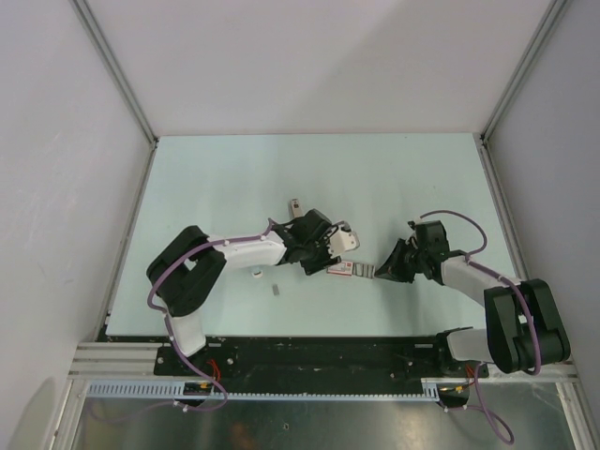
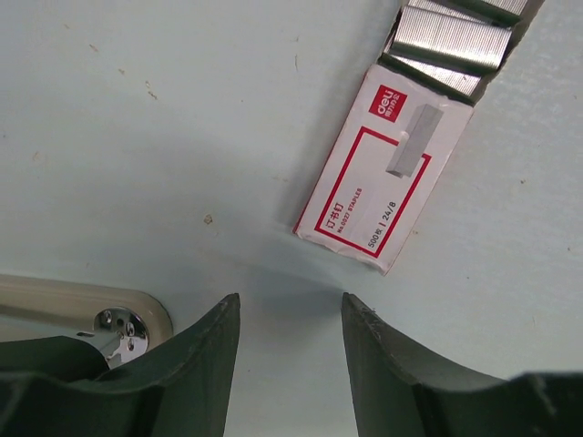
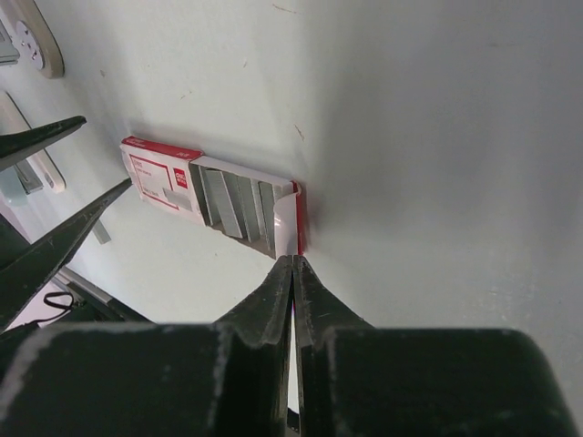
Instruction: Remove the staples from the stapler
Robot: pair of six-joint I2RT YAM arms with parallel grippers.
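My right pincer (image 3: 291, 266) is closed at the white end flap of the staple box (image 2: 383, 173). I think it is pinching the flap. The box's tray is drawn out, with staple strips (image 2: 446, 36) showing. My left pincer (image 2: 287, 319) hangs open above the tabletop (image 2: 137, 137), gripping nothing. The stapler (image 2: 86, 308) lies just beside one of its fingers; whether it's emptied, I can't tell. I judge the unloading unfinished — next, the left pincer needs to shift over and close squarely on the stapler's body.

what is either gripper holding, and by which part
The right gripper pinches the staple box by the white end flap of its slid-out tray. The left gripper is open, holding nothing.
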